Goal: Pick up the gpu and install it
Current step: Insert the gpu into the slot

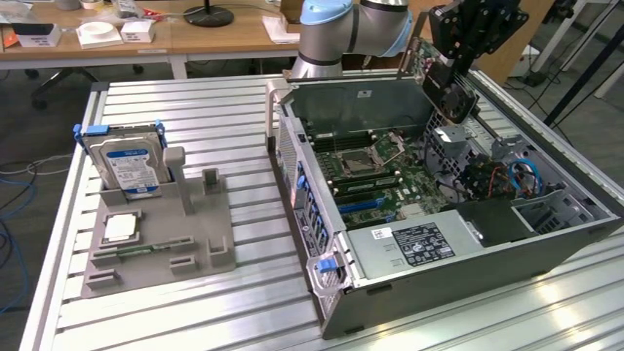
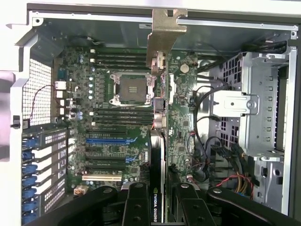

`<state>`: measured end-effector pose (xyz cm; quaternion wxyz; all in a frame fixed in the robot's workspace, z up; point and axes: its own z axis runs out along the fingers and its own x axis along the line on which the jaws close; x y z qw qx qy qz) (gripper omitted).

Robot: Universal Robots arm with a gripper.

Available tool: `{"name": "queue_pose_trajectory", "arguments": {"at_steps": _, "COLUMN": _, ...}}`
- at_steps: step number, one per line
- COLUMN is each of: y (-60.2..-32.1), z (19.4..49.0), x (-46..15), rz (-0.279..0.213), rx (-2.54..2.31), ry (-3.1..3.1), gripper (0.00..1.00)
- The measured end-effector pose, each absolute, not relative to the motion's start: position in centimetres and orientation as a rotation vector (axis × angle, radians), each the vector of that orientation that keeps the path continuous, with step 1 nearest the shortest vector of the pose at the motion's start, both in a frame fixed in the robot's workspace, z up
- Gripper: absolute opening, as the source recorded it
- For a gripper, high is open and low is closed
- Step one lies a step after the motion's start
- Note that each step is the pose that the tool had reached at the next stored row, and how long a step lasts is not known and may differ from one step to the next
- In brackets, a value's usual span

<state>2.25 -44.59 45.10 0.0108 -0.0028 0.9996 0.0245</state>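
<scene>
The gpu [image 1: 454, 88] hangs in the air over the far end of the open case [image 1: 439, 270], toward the exterior view's right, clear of the board [image 1: 375, 175] and seated in nothing. The hand [image 2: 159, 200] pinches it: 2 black fingers [image 2: 136, 205] press on its 2 faces at the end nearest the wrist, with the card edge-on between them.

The card's long axis runs straight away from the hand, roughly level, toward the case's far wall. Its silver bracket [image 2: 164, 33] is at the end farthest from the hand.

The relation that matters is card to slots. The long blue and black slots [image 2: 110, 140] lie on the near part of the board, toward the exterior view's left of where the card hangs. In the wrist view they run crosswise to the card's line. As I judge it, the card is neither above a slot nor lying along one, so the install is not yet done.

The 1 arm [image 1: 351, 29] rises at the far edge of the worktop [image 1: 244, 102] and reaches over the case's far wall, its wrist looking down into the case.
</scene>
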Motion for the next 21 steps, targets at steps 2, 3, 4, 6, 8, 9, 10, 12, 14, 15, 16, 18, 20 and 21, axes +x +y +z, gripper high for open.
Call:
{"name": "queue_pose_trajectory", "arguments": {"at_steps": 2, "y": -44.59, "z": 45.10, "x": 2.25, "rz": 0.076, "rx": -0.016, "ry": 3.119, "gripper": 0.26}}
{"name": "queue_pose_trajectory", "arguments": {"at_steps": 3, "y": -44.59, "z": 45.10, "x": 2.25, "rz": 0.077, "rx": -0.020, "ry": 3.119, "gripper": 0.26}}
{"name": "queue_pose_trajectory", "arguments": {"at_steps": 4, "y": -44.59, "z": 45.10, "x": 2.25, "rz": 0.077, "rx": -0.023, "ry": 3.119, "gripper": 0.26}}
{"name": "queue_pose_trajectory", "arguments": {"at_steps": 6, "y": -44.59, "z": 45.10, "x": 2.25, "rz": 0.077, "rx": -0.028, "ry": 3.119, "gripper": 0.26}}
{"name": "queue_pose_trajectory", "arguments": {"at_steps": 8, "y": -44.59, "z": 45.10, "x": 2.25, "rz": 0.077, "rx": -0.033, "ry": 3.119, "gripper": 0.26}}
{"name": "queue_pose_trajectory", "arguments": {"at_steps": 9, "y": -44.59, "z": 45.10, "x": 2.25, "rz": 0.077, "rx": -0.035, "ry": 3.119, "gripper": 0.26}}
{"name": "queue_pose_trajectory", "arguments": {"at_steps": 10, "y": -44.59, "z": 45.10, "x": 2.25, "rz": 0.077, "rx": -0.037, "ry": 3.119, "gripper": 0.26}}
{"name": "queue_pose_trajectory", "arguments": {"at_steps": 12, "y": -44.59, "z": 45.10, "x": 2.25, "rz": 0.077, "rx": -0.041, "ry": 3.119, "gripper": 0.26}}
{"name": "queue_pose_trajectory", "arguments": {"at_steps": 14, "y": -44.59, "z": 45.11, "x": 2.25, "rz": 0.077, "rx": -0.045, "ry": 3.119, "gripper": 0.26}}
{"name": "queue_pose_trajectory", "arguments": {"at_steps": 15, "y": -44.59, "z": 45.10, "x": 2.25, "rz": 0.077, "rx": -0.047, "ry": 3.119, "gripper": 0.26}}
{"name": "queue_pose_trajectory", "arguments": {"at_steps": 16, "y": -44.59, "z": 45.11, "x": 2.25, "rz": 0.077, "rx": -0.049, "ry": 3.119, "gripper": 0.26}}
{"name": "queue_pose_trajectory", "arguments": {"at_steps": 18, "y": -44.59, "z": 45.10, "x": 2.25, "rz": 0.077, "rx": -0.054, "ry": 3.119, "gripper": 0.26}}
{"name": "queue_pose_trajectory", "arguments": {"at_steps": 20, "y": -44.59, "z": 45.10, "x": 2.25, "rz": 0.077, "rx": -0.061, "ry": 3.119, "gripper": 0.26}}
{"name": "queue_pose_trajectory", "arguments": {"at_steps": 21, "y": -44.59, "z": 45.10, "x": 2.25, "rz": 0.077, "rx": -0.065, "ry": 3.119, "gripper": 0.26}}
